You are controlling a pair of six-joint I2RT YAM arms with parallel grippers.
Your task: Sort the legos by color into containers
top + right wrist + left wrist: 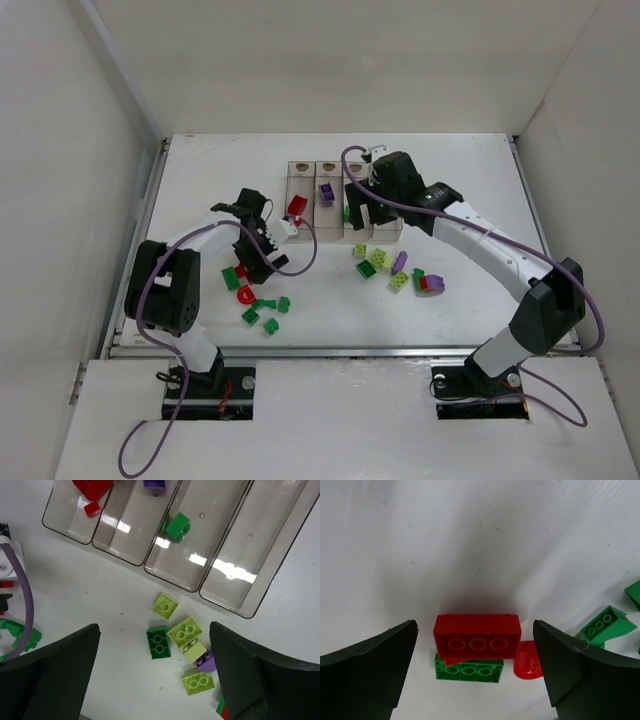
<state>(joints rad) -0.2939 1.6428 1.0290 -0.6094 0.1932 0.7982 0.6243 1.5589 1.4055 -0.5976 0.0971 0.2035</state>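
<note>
The four joined smoky bins (344, 170) stand mid-table. In the right wrist view the first bin (60, 515) holds red pieces (92, 490), the second a purple brick (155, 484), the third a dark green brick (178, 526); the fourth (260, 540) holds nothing. My right gripper (155, 675) is open and empty above the bins. My left gripper (475, 680) is open, its fingers either side of a red brick (477, 636) that lies partly on a green brick (468, 671).
A red curved piece (527, 661) lies by the left gripper's right finger, with more green bricks (606, 625) further right. In the top view, loose green bricks (262, 315) lie left of centre and a mixed pile (400, 272) right of centre. White walls enclose the table.
</note>
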